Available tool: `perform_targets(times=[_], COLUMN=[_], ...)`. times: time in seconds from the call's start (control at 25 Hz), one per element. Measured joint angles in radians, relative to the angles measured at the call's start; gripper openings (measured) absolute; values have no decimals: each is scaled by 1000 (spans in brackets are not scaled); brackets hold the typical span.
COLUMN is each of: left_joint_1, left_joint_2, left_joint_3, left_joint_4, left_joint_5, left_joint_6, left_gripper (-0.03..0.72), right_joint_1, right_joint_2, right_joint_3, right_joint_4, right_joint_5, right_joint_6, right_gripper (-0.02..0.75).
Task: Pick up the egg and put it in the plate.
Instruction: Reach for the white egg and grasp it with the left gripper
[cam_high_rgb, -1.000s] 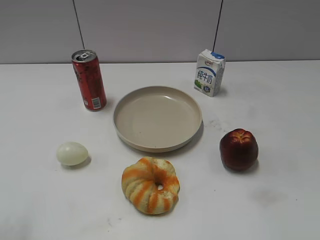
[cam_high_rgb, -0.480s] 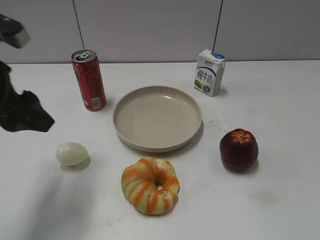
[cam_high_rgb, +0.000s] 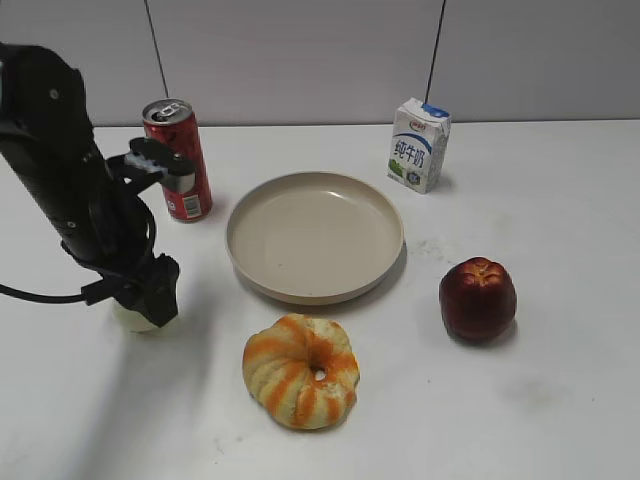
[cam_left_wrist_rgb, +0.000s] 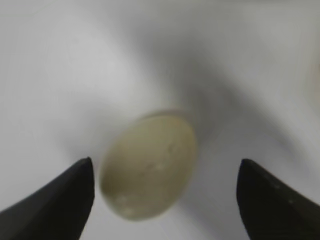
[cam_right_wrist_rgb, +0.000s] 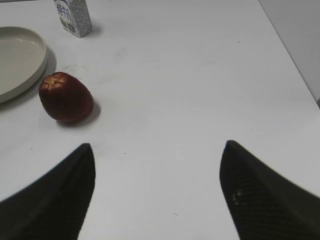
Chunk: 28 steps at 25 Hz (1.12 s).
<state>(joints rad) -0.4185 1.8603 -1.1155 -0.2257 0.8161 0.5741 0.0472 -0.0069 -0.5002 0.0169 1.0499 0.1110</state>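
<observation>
My left tool (cam_left_wrist_rgb: 165, 200) hangs wide open, gripping nothing, with the small pale whitish-green egg (cam_left_wrist_rgb: 148, 170) at lower centre between its tips on the white counter (cam_high_rgb: 560, 400), ready to close for carrying to the round beige plate (cam_high_rgb: 315, 235).

Change over the last second: the left arm (cam_high_rgb: 70, 190), absent from the exterior view at first and then only a dark blur at the left edge, now stands fully in view left of the red can (cam_high_rgb: 178, 160). The left gripper (cam_high_rgb: 150, 296) has descended over the egg (cam_high_rgb: 135, 318), which is now largely covered in the exterior view, only its pale lower edge showing. In the left wrist view the egg (cam_left_wrist_rgb: 148, 171) lies between the spread jaws, with a gap on each side.
</observation>
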Motion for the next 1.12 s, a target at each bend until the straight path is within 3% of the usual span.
perform_targets(times=[0.28,0.36,0.48,0.8,0.96,1.12], left_joint_1=[0,0,0,0,-1,-25], left_joint_2=[99,103,103,98,71,61], left_joint_3=[-7,-7,-7,-48,-158,-298], left_joint_4=[25,25,20,13,-65,-209], left_joint_5=[-60,-60,-60,18,86,97], left_joint_6=[1,1,-23,-75,-82,-84], left_gripper=[664,622,501,494,494,494], right_joint_1=[0,0,0,0,0,0], right_joint_2=[0,0,0,0,0,0], right_joint_3=[0,0,0,0,0,0], right_joint_4=[0,0,0,0,0,0], right_joint_5=[0,0,0,0,0,0], right_joint_6=[0,0,0,0,0,0], right_gripper=[587,587,587,587,587,587])
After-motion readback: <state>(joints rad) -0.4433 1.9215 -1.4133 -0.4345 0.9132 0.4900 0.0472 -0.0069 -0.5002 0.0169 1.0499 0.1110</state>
